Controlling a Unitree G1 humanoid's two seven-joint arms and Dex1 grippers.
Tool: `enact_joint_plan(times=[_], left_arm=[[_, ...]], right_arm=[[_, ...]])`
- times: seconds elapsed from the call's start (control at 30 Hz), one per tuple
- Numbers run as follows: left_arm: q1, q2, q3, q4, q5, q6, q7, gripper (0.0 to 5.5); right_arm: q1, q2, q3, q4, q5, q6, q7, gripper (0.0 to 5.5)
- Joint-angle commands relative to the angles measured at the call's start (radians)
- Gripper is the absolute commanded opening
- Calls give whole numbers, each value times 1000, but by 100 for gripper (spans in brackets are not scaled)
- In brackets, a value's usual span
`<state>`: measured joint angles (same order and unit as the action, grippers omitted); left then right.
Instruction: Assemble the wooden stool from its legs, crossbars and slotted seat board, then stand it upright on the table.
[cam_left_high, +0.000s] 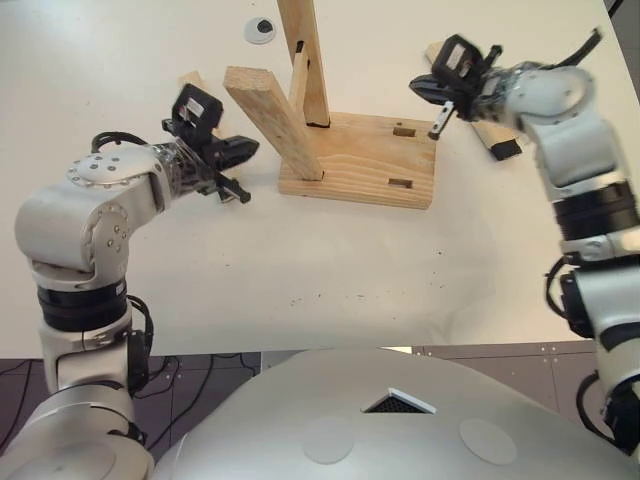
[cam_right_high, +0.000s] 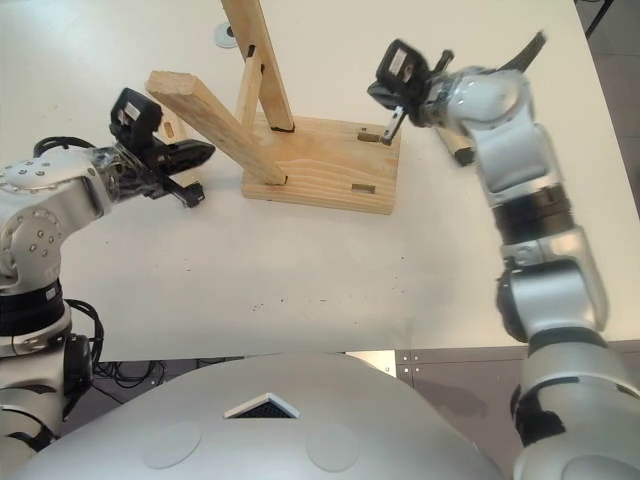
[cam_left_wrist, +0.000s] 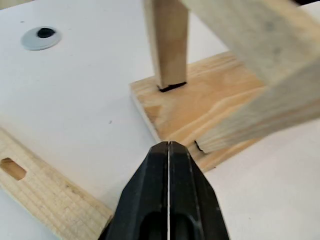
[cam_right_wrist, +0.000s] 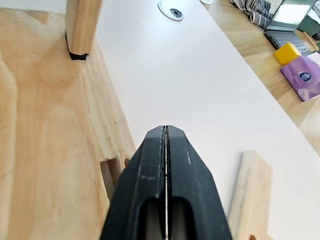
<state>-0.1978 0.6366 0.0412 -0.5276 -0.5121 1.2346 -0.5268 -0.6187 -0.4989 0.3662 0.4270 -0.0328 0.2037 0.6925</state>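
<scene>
No writing, number or sign could be read anywhere; the round mark on the purple packet (cam_right_wrist: 303, 79) was too small to tell.

The slotted seat board (cam_right_high: 335, 172) holds an upright leg (cam_right_high: 262, 70) and a leaning leg (cam_right_high: 210, 115). The left pincer (cam_right_high: 203, 151) hangs beside the leaning leg, the right pincer (cam_right_high: 378, 93) by the board's far right corner.
</scene>
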Motion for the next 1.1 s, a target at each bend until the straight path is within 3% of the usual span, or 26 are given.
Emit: enact_joint_plan(times=[0.03, 0.17, 0.37, 0.6, 0.93, 1.1], left_arm=[[47, 28, -55, -64, -28, 69, -2, 0], [101, -83, -129, -35, -47, 90, 35, 0], [44, -347, -97, 218, 43, -4, 232, 0], [-74, -372, -18, 374, 184, -104, 386, 0], [-107, -412, 4, 433, 195, -153, 366, 0], [-235, -479, -12, 619, 218, -261, 361, 0]], right_arm=[[-76, 108, 3, 308, -86, -164, -129, 2], [-101, 161, 22, 531, -160, -273, -175, 2], [-59, 135, 50, 528, -204, -309, -49, 2], [114, 83, 118, 85, -164, -96, 230, 2], [224, 127, 107, -192, -147, 81, 182, 2], [240, 123, 109, -257, -136, 133, 191, 2]])
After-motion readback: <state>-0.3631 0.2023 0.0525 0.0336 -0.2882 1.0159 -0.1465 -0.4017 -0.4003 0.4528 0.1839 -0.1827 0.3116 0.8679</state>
